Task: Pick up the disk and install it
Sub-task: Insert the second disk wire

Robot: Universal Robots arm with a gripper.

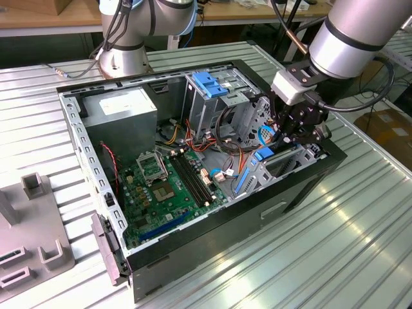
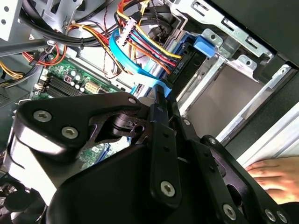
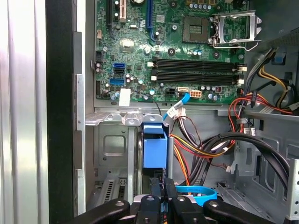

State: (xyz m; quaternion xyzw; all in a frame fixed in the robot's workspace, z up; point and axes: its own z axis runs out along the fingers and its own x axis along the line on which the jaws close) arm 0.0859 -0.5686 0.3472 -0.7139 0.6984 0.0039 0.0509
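The disk point(image 1: 263, 154) sits in the drive bay at the front corner of the open computer case point(image 1: 212, 238), on the exterior view's right. Its bright blue rail end shows there. In the first wrist view the disk point(image 3: 155, 147) shows as a blue block standing upright in the bay, just ahead of my fingertips. My gripper point(image 1: 281, 140) reaches down into the case right over it. Its fingers point(image 3: 158, 191) are pressed close together, and the gripper point(image 3: 164, 184) is shut, with its tip at the blue end. The gripper point(image 2: 161, 95) tapers to a point beside a blue edge.
A chunky blue latch piece point(image 1: 209, 84) tops the rear drive cage. A light-blue cable point(image 3: 196, 191) and bundled wires point(image 3: 210, 144) lie beside the bay, next to the motherboard point(image 1: 170, 183). A person's hand point(image 2: 275, 175) rests outside the case. A grey fixture point(image 1: 32, 238) stands on the slatted table.
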